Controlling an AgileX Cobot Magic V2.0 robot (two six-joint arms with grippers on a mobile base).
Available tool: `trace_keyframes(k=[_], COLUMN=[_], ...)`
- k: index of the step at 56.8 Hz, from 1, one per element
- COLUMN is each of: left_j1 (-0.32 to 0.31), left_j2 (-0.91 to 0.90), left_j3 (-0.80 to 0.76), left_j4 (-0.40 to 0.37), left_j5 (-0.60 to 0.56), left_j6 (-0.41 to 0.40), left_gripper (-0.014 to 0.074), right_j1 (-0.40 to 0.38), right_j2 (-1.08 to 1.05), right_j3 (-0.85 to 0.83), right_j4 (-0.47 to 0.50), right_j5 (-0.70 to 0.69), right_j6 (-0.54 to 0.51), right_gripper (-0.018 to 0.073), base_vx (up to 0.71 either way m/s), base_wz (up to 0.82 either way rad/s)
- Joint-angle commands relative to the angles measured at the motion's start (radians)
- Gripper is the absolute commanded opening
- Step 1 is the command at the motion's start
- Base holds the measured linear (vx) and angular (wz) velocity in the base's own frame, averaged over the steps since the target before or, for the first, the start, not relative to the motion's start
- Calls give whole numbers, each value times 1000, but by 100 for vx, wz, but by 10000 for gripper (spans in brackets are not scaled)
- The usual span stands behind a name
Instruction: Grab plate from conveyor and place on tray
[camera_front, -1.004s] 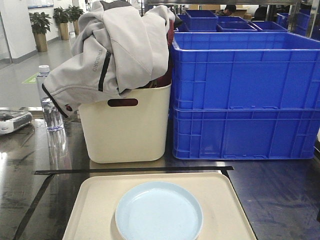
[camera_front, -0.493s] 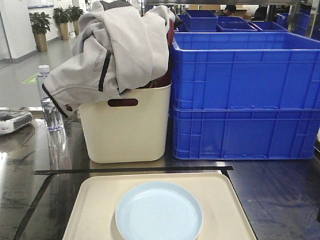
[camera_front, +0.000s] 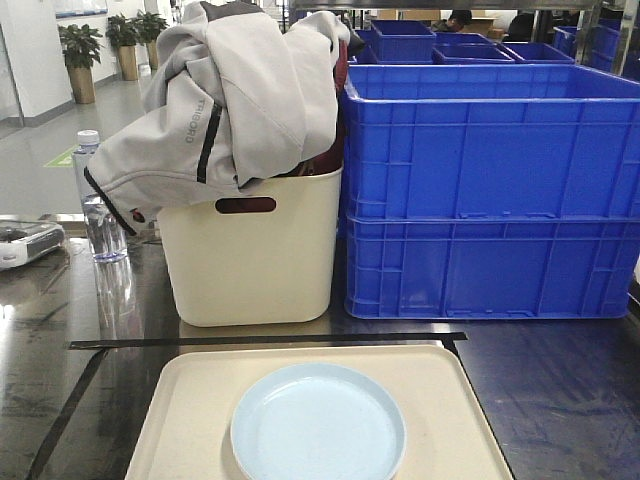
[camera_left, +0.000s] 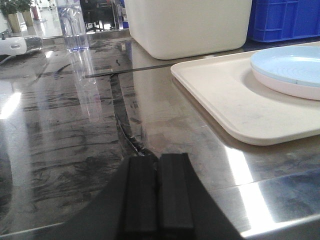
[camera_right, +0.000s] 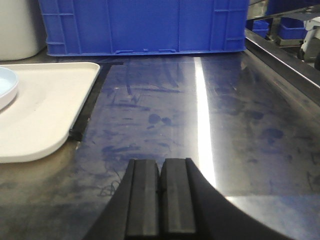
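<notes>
A pale blue plate (camera_front: 318, 422) lies on the cream-beige tray (camera_front: 190, 410) at the near edge of the steel table. In the left wrist view the plate (camera_left: 292, 70) and the tray (camera_left: 225, 95) are to the right of my left gripper (camera_left: 158, 159), which is shut with nothing in it, low over bare steel. From the right wrist, the tray (camera_right: 40, 110) and a sliver of the plate (camera_right: 6, 82) lie to the left of my right gripper (camera_right: 161, 163), shut and empty. The conveyor is out of view.
Behind the tray stands a cream tub (camera_front: 255, 255) with a grey jacket (camera_front: 230, 90) piled in it. Stacked blue crates (camera_front: 490, 190) are to its right. A water bottle (camera_front: 100, 205) and a white device (camera_front: 25, 243) sit at the left. Black tape (camera_front: 260, 341) crosses the table.
</notes>
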Motion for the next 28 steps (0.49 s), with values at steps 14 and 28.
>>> trace_keyframes(k=[14, 28], left_j1=[2, 2], left_j2=[-18, -18], left_j3=[21, 21], left_j4=[2, 2], left_j5=[-78, -78], left_j6=[-10, -10], left_gripper=[-3, -3], right_j1=[-8, -8], right_j2=[-84, -84], right_j3=[25, 25], right_j4=[-36, -37], right_j5=[-70, -70], right_j6=[3, 3], right_gripper=[-9, -9], base_vx=[0, 0], base_wz=[0, 0])
